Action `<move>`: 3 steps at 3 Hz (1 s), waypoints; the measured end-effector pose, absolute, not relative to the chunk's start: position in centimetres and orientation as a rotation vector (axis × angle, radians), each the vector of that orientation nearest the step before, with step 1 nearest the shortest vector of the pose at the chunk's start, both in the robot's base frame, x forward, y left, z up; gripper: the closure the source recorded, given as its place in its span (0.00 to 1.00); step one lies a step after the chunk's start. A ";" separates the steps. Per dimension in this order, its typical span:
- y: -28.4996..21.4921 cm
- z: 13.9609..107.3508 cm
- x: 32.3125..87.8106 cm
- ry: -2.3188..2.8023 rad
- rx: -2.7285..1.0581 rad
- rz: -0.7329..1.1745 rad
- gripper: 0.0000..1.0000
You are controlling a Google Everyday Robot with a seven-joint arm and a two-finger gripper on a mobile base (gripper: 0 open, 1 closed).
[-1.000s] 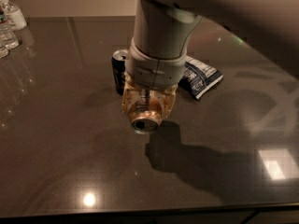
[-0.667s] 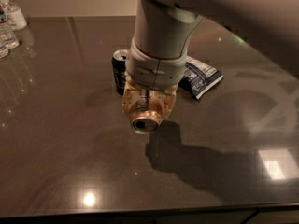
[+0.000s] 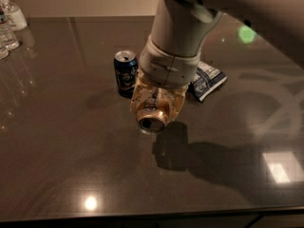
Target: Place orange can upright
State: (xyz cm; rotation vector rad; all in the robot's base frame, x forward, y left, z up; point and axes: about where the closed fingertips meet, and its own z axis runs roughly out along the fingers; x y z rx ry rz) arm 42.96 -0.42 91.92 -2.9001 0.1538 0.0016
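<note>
Obs., single camera view.

Gripper (image 3: 156, 112): hangs over the middle of the table (image 3: 57, 141), at the end of a thick pale arm (image 3: 178, 37) that enters from the upper right. Its pale, see-through fingers (image 3: 138, 98) are clamped on the orange can (image 3: 151, 123), one on each side of the body.

Orange can: held between the fingers, not upright. It lies tilted, with one round silvery end turned toward the camera and downward. The rest of the body runs back up into the gripper and is largely covered by it. The can sits at the lower tip of the gripper. No contact between can and table is visible. A dark shadow (image 3: 190, 158) of arm and can falls on the surface to the lower right.

Containers:
- Blue can (image 3: 126, 72): stands upright on the table just left of and behind the gripper, silver top up. Cannot tell whether it is opened or what is in it.
- Bottles (image 3: 10, 19): clear plastic, at the far left edge, well apart from the gripper. The fill level cannot be read.
- Bag (image 3: 208, 80): a crumpled dark-and-white packet lying flat on the table, right of the gripper, partly hidden behind it. Contents cannot be seen.
</note>
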 end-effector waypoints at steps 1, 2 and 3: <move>-1.7 91.6 43.7 0.252 -2.843 0.094 1.00; -2.4 91.4 44.3 0.312 -2.808 0.147 1.00; -3.7 93.5 45.3 0.414 -2.821 0.113 1.00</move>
